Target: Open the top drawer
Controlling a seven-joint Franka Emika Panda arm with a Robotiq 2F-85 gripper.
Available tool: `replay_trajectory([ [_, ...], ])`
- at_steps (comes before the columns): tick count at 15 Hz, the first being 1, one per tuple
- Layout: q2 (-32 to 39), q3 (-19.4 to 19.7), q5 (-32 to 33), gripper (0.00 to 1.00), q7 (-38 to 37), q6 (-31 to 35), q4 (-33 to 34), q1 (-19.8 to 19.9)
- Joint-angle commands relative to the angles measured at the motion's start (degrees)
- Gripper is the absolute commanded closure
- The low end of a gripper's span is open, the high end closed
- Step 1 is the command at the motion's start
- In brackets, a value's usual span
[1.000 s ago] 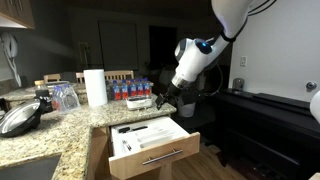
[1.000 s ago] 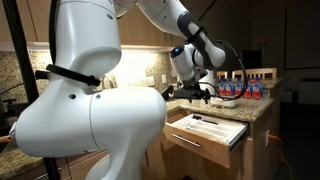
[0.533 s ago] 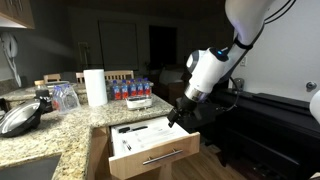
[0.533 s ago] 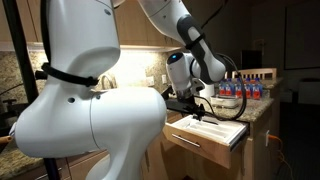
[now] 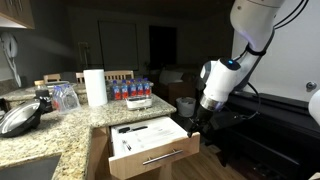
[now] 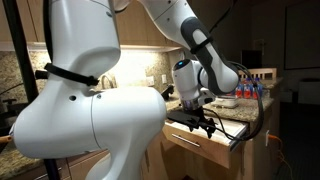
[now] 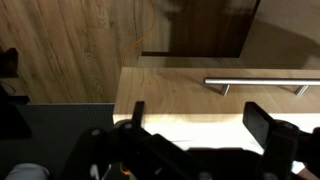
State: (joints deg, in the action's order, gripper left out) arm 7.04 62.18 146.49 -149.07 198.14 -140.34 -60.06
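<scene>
The top drawer (image 5: 152,153) stands pulled out from under the granite counter, showing a white interior with small items and a silver bar handle (image 5: 160,157). It also shows in an exterior view (image 6: 205,138). My gripper (image 5: 194,122) hangs beside the drawer's outer end, at about drawer height, and is open and empty. In an exterior view the gripper (image 6: 203,123) hovers just over the drawer. In the wrist view the open fingers (image 7: 196,118) frame the drawer's light-wood front (image 7: 190,90), with the bar handle (image 7: 262,85) beyond them.
On the granite counter (image 5: 60,125) stand a paper towel roll (image 5: 95,87), a pack of bottles (image 5: 130,92), a bag (image 5: 63,97) and a pan lid (image 5: 20,118). A dark piano-like cabinet (image 5: 270,125) stands near the arm. A wood cabinet door (image 7: 70,45) lies below the drawer.
My gripper has moved away from above the counter, down and outward past the drawer's end. The drawer has stayed pulled out.
</scene>
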Motion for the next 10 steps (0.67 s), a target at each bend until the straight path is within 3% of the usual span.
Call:
replay_trajectory([
  [1,3.8,6.0,0.0,0.0,0.0,0.0,-0.1,-5.8],
  [2,4.5,7.9,0.1,0.0,0.0,0.0,0.0,-7.6],
  [3,2.2,4.6,0.0,0.0,0.0,-0.1,-0.2,-4.3],
  [10,2.6,5.0,0.0,0.0,0.0,-0.1,-0.1,-4.8],
])
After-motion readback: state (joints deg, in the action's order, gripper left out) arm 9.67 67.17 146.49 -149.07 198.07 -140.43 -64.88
